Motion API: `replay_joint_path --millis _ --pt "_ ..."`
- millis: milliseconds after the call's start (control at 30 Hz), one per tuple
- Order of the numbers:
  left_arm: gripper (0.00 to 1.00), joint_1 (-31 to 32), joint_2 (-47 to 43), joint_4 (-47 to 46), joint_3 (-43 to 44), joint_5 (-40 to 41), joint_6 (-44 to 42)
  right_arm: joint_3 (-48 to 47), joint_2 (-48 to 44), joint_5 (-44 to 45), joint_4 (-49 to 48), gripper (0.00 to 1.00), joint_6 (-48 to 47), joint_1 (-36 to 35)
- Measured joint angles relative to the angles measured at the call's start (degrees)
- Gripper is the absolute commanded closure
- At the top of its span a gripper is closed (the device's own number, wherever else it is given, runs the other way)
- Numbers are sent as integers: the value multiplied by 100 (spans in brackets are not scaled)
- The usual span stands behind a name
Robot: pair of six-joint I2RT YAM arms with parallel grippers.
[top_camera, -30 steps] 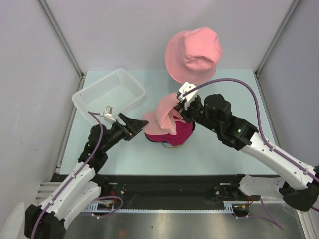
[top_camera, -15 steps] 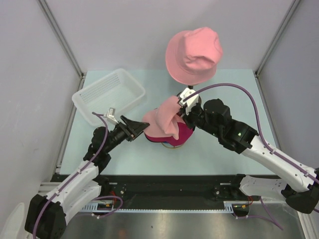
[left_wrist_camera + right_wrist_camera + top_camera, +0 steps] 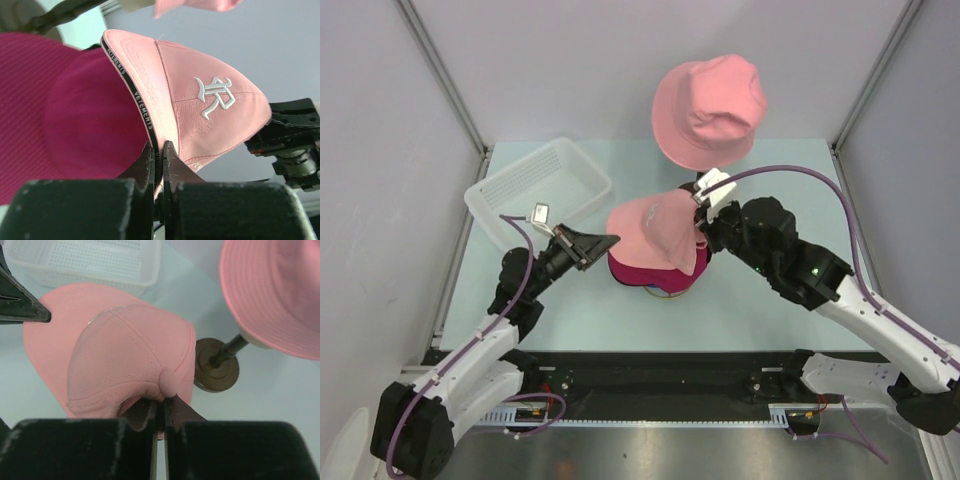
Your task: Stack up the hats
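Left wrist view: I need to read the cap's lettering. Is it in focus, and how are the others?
Left wrist: light-pink cap lettering sharp, left gripper base blurred. Right wrist: cap weave sharp, right gripper soft. Top external: evenly lit, no glare.

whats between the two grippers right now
The light-pink cap spans the gap, pinched by the left gripper and the right gripper, over the magenta cap. The top view shows this best.

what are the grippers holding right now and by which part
Both hold the light-pink cap: the left gripper pinches its brim edge, the right gripper pinches the crown by the top button.
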State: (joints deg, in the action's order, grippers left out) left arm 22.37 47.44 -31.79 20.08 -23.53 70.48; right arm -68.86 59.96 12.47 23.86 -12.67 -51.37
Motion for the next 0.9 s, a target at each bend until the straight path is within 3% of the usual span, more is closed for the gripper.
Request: replay_joint_path --millis 33,67,133,167,267,300,467,667,900 --pt "100 0 31 -9 118 -46 -9 -70 -61 72 52 83 -9 0" --pt "100 4 55 -15 249 -85 -26 -149 -129 144 96 72 -17 -2" --pt "100 35 85 -37 490 -118 -55 -299 -260 260 144 58 -59 -4" --pt "100 55 94 -68 595 -118 -55 -369 -330 345 153 36 -83 -9" --pt "100 79 131 -260 691 -83 -31 -472 -584 581 151 13 -157 -17" --pt "100 87 142 -278 688 -59 -4 -474 -647 651 144 11 -153 -20" --pt "100 114 66 -136 605 68 -11 -358 -885 863 17 6 -105 -26" --pt "100 129 -411 306 164 184 -2 105 -988 1043 -68 8 319 31" --pt "100 -223 -1228 769 -140 415 22 748 -1027 -46 -92 18 1753 1471"
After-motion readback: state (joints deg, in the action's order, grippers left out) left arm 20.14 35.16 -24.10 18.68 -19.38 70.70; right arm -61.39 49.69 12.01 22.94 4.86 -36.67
